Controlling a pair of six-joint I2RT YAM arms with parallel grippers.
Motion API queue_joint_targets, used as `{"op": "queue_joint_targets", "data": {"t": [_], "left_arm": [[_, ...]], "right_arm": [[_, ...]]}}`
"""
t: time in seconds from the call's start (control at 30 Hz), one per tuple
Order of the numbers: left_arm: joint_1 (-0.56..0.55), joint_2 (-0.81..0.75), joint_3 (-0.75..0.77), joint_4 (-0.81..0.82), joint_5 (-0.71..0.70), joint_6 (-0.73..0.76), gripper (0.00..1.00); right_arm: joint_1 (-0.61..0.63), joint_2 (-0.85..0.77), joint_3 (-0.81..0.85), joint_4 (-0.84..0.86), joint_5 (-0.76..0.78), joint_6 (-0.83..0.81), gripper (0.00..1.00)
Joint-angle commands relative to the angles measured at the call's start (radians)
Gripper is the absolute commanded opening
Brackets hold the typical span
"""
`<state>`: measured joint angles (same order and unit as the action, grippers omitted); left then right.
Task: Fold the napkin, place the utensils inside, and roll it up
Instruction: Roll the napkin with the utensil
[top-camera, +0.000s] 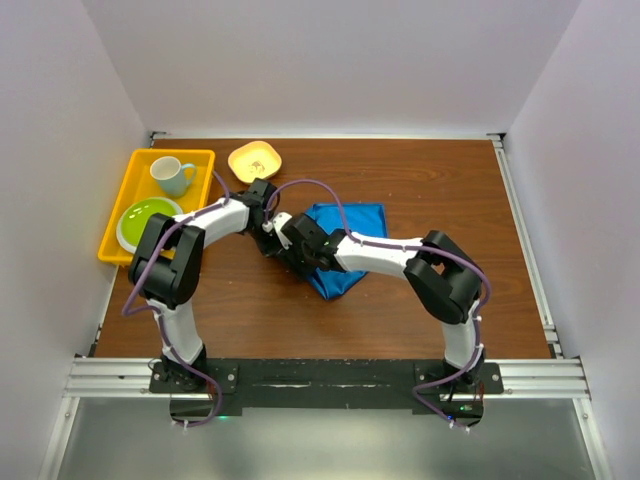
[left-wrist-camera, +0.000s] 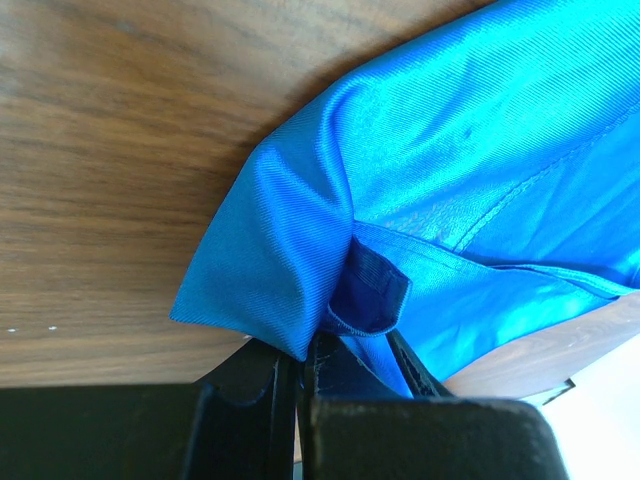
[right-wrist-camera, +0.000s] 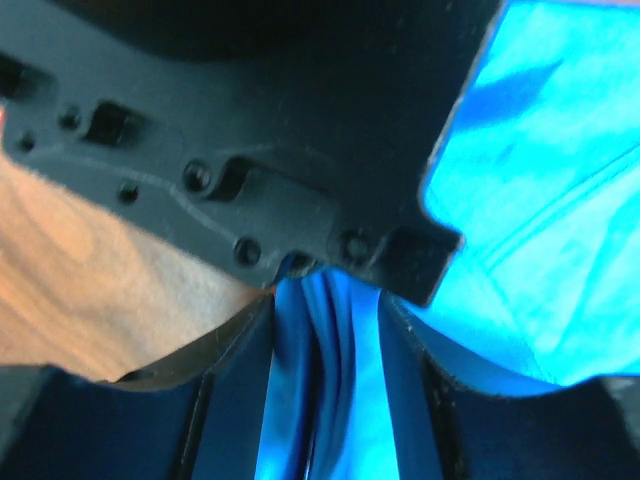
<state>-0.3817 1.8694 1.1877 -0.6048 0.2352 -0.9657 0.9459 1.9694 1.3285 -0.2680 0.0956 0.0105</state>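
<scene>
The royal-blue napkin (top-camera: 350, 232) lies folded near the middle of the table, and both arms meet at its left corner. My left gripper (top-camera: 270, 222) is shut on that corner. In the left wrist view the napkin (left-wrist-camera: 450, 150) bunches into the pinched jaws of the left gripper (left-wrist-camera: 300, 345), lifted a little off the wood. My right gripper (top-camera: 292, 242) is right next to it. Its fingers stand apart around loose folds of the napkin (right-wrist-camera: 330, 380), the right gripper (right-wrist-camera: 328, 300) almost against the left gripper's black body (right-wrist-camera: 250, 120). The utensils are out of view.
A yellow tray (top-camera: 112, 225) at the far left holds a pale blue cup (top-camera: 172, 175) and a green plate (top-camera: 148, 218). A small orange-yellow bowl (top-camera: 254, 160) stands just behind the left wrist. White walls close in the table on three sides.
</scene>
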Motion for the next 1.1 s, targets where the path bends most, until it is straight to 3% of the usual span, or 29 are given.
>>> {"op": "queue_joint_targets", "data": {"t": [0.0,0.07,0.17,0.23,0.3,0.33,0.43,0.5,0.7,0.93,1.07], "left_arm": [[-0.014,0.002,0.004,-0.052,0.009,-0.005,0.0],[-0.014,-0.004,0.003,-0.05,0.01,-0.004,0.0],[-0.014,-0.016,-0.003,-0.035,0.015,0.008,0.0],[-0.011,-0.029,-0.013,-0.021,0.012,0.021,0.0],[-0.002,-0.056,-0.034,0.013,0.012,0.039,0.04],[0.001,-0.068,-0.046,0.026,0.015,0.042,0.12],[0.024,-0.125,-0.098,0.092,0.032,0.053,0.23],[0.044,-0.157,-0.131,0.128,0.042,0.064,0.27],[0.087,-0.266,-0.187,0.189,0.038,0.116,0.47],[0.102,-0.345,-0.211,0.241,0.039,0.194,0.48],[0.096,-0.323,-0.247,0.309,0.128,0.205,0.44]], "right_arm": [[0.042,0.005,-0.058,-0.008,0.019,-0.018,0.46],[0.04,0.011,-0.066,-0.008,0.027,-0.018,0.39],[0.04,0.008,-0.077,0.001,0.01,0.037,0.1],[0.037,0.002,-0.092,0.012,0.004,0.055,0.0],[0.031,-0.003,-0.101,0.016,-0.014,0.077,0.0],[0.028,-0.015,-0.115,0.03,-0.022,0.083,0.0],[0.011,-0.027,-0.146,0.055,-0.056,0.101,0.0],[-0.015,-0.041,-0.166,0.075,-0.092,0.118,0.0],[-0.094,-0.076,-0.215,0.136,-0.305,0.167,0.0],[-0.251,0.006,-0.23,0.213,-0.715,0.282,0.0],[-0.32,0.097,-0.226,0.259,-0.896,0.345,0.0]]}}
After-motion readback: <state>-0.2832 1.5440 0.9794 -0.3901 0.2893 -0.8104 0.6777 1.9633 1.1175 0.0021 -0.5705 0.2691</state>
